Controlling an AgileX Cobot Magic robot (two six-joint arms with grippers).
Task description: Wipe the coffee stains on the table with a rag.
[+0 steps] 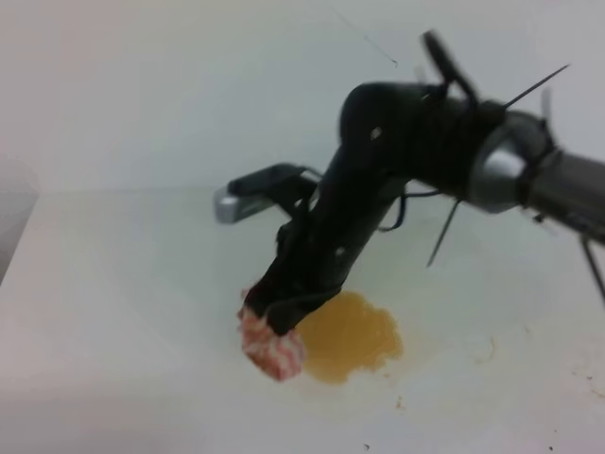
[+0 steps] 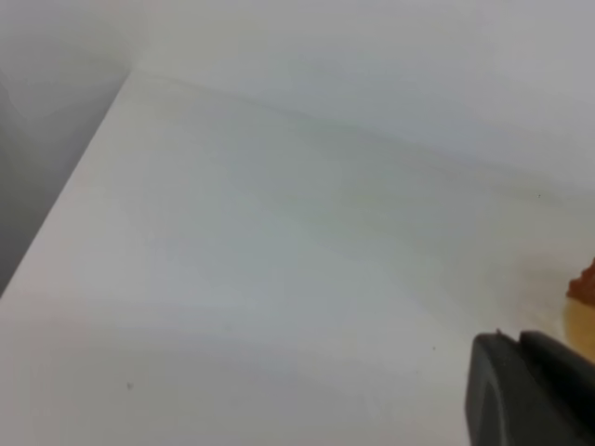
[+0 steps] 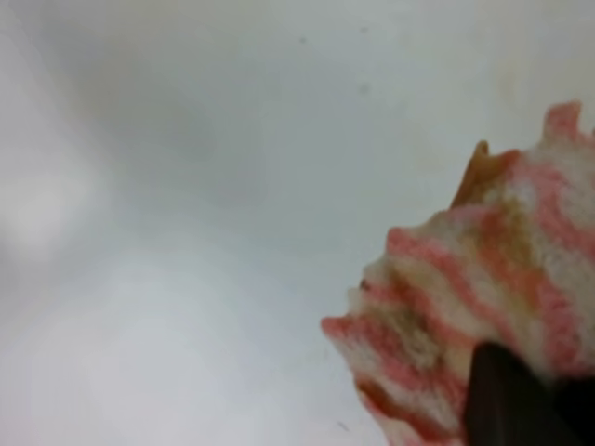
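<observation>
Exterior high, right hand (image 1: 269,317) clamping rag (image 1: 272,348), beside coffee stains (image 1: 352,336)

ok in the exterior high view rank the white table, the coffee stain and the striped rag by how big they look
Largest to smallest:
1. the wide white matte table
2. the amber-brown coffee stain
3. the bunched pink-and-white striped rag, partly hidden under the right arm's fingers, so it may be somewhat bigger than it looks.
</observation>
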